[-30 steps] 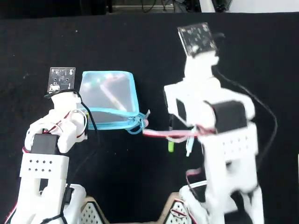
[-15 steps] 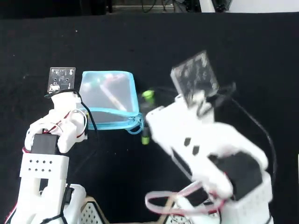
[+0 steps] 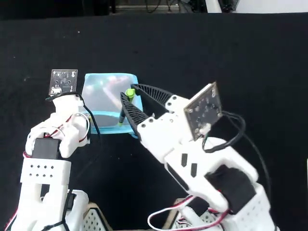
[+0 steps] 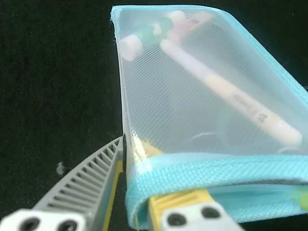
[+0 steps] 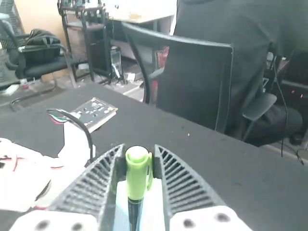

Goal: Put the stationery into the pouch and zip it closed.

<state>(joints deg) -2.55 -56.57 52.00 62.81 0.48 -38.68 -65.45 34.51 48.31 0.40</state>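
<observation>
The pouch point(image 3: 108, 98), translucent with light-blue trim, lies flat, its near zip edge apparently still open. A white pen point(image 4: 231, 91) lies slantwise inside. A green-capped pen point(image 5: 137, 163) stands tilted, cap up, over the pouch's right side, pinched in the right gripper point(image 3: 129, 89).

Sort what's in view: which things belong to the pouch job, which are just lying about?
Job: pouch; green-capped pen in right claw; white pen inside pouch; left claw gripping pouch's edge.
Lying about: office chair, shelving, beyond the black table.
</observation>
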